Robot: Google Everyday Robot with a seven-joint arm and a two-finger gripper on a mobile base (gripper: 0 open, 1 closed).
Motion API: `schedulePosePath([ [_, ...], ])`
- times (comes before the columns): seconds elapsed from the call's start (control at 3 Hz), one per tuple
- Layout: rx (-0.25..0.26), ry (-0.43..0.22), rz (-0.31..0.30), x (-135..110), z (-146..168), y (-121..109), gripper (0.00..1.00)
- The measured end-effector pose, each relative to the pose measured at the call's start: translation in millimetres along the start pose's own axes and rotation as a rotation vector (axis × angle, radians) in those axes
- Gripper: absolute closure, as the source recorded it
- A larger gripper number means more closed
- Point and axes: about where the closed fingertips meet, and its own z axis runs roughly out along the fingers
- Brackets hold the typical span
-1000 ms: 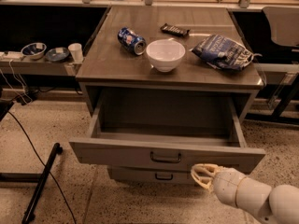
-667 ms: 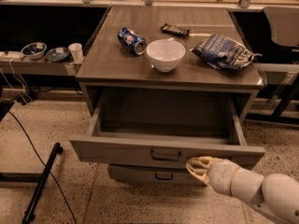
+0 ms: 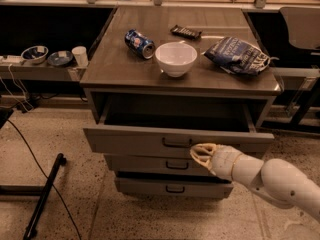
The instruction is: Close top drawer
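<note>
The top drawer [image 3: 135,140] is a wide grey drawer with a small black centre handle [image 3: 176,143]. It stands partly pulled out of the grey cabinet, and its dark inside shows. My gripper [image 3: 200,155], pale and on a white arm coming from the lower right, is against the drawer's front panel just right of the handle. Two shorter grey drawers [image 3: 150,165] sit below it, slightly out.
On the cabinet top [image 3: 110,64] lie a blue can [image 3: 139,43], a white bowl [image 3: 176,58], a dark snack bar [image 3: 185,32] and a blue chip bag [image 3: 237,56]. Left: a shelf with bowls and a cup [image 3: 79,55]. A black stand leg [image 3: 44,196] and cable cross the floor.
The top drawer has slid well back into the cabinet. My gripper has moved left and forward with its front panel.
</note>
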Motion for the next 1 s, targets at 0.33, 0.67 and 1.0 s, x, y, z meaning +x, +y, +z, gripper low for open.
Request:
schedulePosePath([
  [0.33, 0.000, 0.013, -0.044, -10.9, 32.8, -29.4, 1.00],
  [0.67, -0.026, 0.018, -0.030, -12.3, 52.3, -48.6, 1.00],
  [1.0, -0.026, 0.018, -0.030, -10.4, 53.2, -47.5, 1.00],
])
